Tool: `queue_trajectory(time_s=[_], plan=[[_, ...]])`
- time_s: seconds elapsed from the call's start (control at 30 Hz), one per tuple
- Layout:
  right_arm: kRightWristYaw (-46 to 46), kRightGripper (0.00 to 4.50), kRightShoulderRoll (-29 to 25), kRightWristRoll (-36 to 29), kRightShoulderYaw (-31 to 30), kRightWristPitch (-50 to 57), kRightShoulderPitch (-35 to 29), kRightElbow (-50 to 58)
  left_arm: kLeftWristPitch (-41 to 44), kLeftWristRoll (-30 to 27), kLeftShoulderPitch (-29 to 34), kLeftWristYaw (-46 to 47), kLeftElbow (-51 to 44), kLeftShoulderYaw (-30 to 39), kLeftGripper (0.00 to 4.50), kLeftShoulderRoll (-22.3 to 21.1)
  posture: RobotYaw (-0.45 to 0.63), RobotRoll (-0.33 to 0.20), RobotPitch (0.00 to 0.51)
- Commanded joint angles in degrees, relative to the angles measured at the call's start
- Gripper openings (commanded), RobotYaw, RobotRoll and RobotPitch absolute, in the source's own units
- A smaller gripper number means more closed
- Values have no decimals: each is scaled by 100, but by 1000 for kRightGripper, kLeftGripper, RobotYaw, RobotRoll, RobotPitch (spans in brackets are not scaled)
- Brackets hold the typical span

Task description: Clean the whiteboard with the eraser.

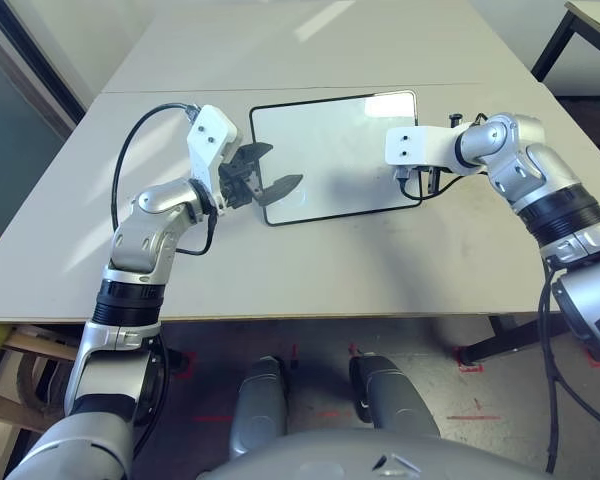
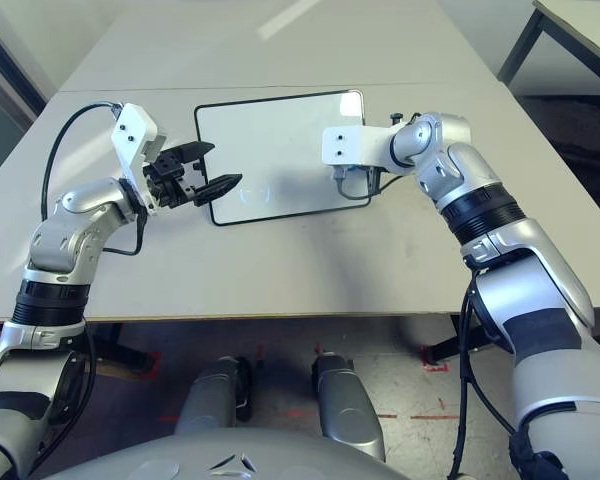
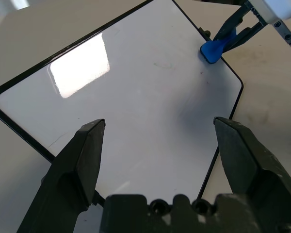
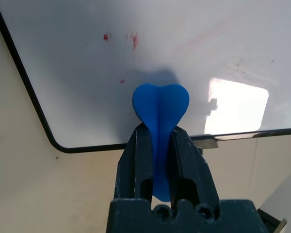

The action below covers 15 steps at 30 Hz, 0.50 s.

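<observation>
1. A pale grey table (image 1: 310, 270) carries the scene; a seam crosses it where a second tabletop section butts on at the far side. Faint scuffs mark the surface near the robot's right arm.
2. The whiteboard (image 1: 330, 150) lies flat on the table between the two arms, slightly skewed, with a bright window reflection at its far right corner.
3. The left gripper (image 1: 265, 180) hovers at the board's near left corner with its two black fingers spread wide apart and nothing between them.
4. The right gripper (image 4: 157, 145) is clamped on the eraser (image 4: 160, 109), whose rounded blue end sticks out past the fingertips.
5. The eraser sits over the board's right edge, close to the black frame; whether it touches the surface I cannot tell.
6. Faint red smudges (image 4: 128, 39) lie on the board just beyond the eraser's tip.
7. The floor (image 1: 450, 390) under the table is grey, with red tape marks (image 1: 470, 362).
8. A dark-legged second table (image 1: 580, 25) stands at the far right.
</observation>
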<state>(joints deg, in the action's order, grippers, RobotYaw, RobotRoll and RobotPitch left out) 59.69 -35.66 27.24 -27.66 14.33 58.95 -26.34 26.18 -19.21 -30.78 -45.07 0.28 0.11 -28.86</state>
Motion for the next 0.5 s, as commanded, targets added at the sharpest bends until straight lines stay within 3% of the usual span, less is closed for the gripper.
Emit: queue_trajectory(time_s=[0.03, 0.5], plan=[[133, 215, 42, -50, 157, 95, 302, 238, 2, -5, 59, 32, -49, 64, 4500, -44, -112, 0, 107], [-198, 214, 648, 264, -50, -396, 983, -905, 12, 14, 22, 58, -35, 123, 4500, -109, -99, 0, 97]])
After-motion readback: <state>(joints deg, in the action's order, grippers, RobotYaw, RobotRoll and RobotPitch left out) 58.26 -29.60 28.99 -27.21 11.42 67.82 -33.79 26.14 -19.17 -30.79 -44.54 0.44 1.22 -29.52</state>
